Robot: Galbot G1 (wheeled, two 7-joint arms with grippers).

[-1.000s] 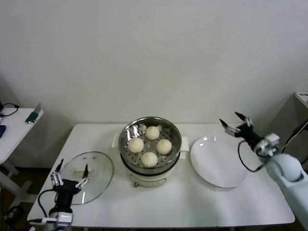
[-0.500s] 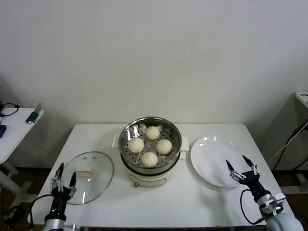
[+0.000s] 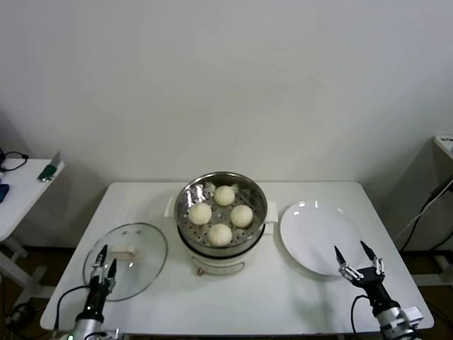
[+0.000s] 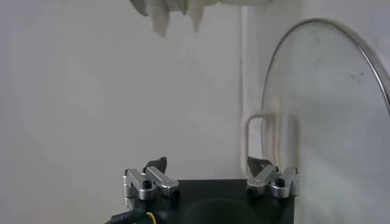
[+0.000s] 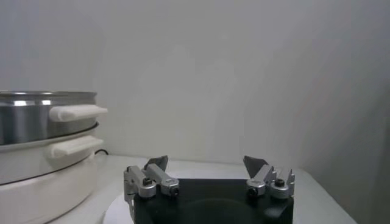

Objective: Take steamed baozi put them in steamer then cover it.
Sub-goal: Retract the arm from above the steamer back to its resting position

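Four pale baozi (image 3: 221,213) lie on the perforated tray inside the shiny steel steamer (image 3: 221,225) on its cream base at the table's middle. The steamer also shows in the right wrist view (image 5: 42,152). The clear glass cover (image 3: 127,260) with a cream handle lies flat on the table to the left, and shows in the left wrist view (image 4: 323,115). My left gripper (image 3: 102,263) is open and empty, low over the cover's front left rim. My right gripper (image 3: 358,258) is open and empty at the front edge of the plate.
A flat white plate (image 3: 318,236) with nothing on it lies right of the steamer. A small side table (image 3: 21,188) with a few items stands at far left. A pale wall rises behind the white table (image 3: 283,297).
My right gripper dropped from high at the right to the plate's front edge a second ago and has barely moved since. My left gripper has shifted slightly right along the cover's front.
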